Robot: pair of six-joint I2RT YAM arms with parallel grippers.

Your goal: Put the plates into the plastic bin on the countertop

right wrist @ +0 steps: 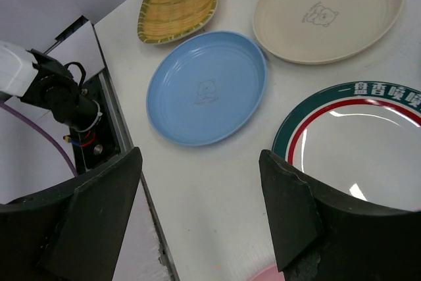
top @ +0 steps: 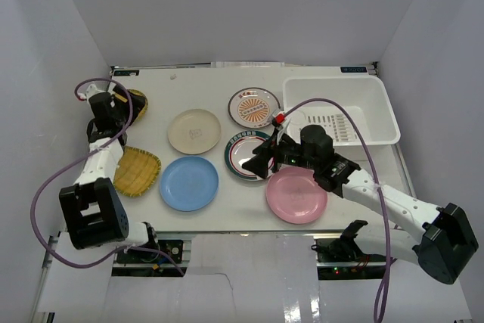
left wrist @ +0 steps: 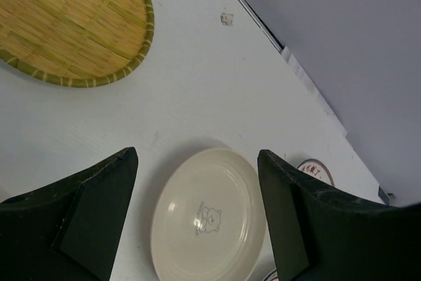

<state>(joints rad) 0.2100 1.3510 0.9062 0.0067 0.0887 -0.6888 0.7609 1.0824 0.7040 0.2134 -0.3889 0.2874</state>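
Observation:
Several plates lie on the countertop (top: 227, 213): cream (top: 193, 131), blue (top: 189, 183), pink (top: 296, 194), green-rimmed (top: 240, 158), orange-sunburst (top: 255, 107), and two yellow woven ones (top: 136, 170) (top: 139, 100). The plastic bin (top: 376, 107) stands at the far right with no plate in it. My left gripper (top: 127, 110) is open at the far left, beside the far woven plate (left wrist: 72, 24), facing the cream plate (left wrist: 209, 215). My right gripper (top: 261, 163) hovers open above the green-rimmed plate (right wrist: 355, 136), facing the blue plate (right wrist: 207, 87). Nothing is between either pair of fingers.
A white slotted insert (top: 333, 126) lies in the bin. Purple cables (top: 45, 194) (top: 378, 187) loop from both arms. White walls enclose the table on three sides. The table's metal edge (right wrist: 125, 143) and electronics below it (right wrist: 62, 97) show in the right wrist view.

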